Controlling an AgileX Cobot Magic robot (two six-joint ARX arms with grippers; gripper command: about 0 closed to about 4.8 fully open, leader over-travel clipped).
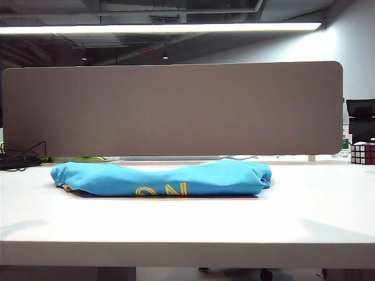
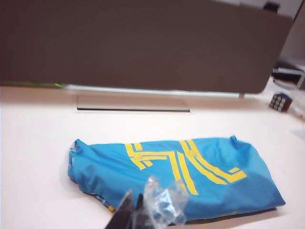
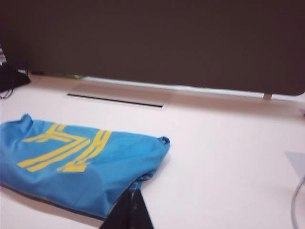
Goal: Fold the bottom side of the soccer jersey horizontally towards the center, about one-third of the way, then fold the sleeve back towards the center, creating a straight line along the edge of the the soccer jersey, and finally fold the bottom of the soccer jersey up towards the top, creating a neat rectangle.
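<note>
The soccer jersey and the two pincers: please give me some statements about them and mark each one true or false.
1. The soccer jersey lies folded into a compact bundle on the table. True.
2. The left pincer holds a corner of the jersey. False: it is shut on nothing, above the near edge.
3. The right pincer is wide open. False: it is shut.
4. Yellow bars show on the jersey's upper face. True.
5. A puzzle cube sits on top of the jersey. False: it stands apart, at the table's far right.

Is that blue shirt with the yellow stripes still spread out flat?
No, the sky-blue soccer jersey with yellow bars lies folded into a compact bundle on the white table.
</note>
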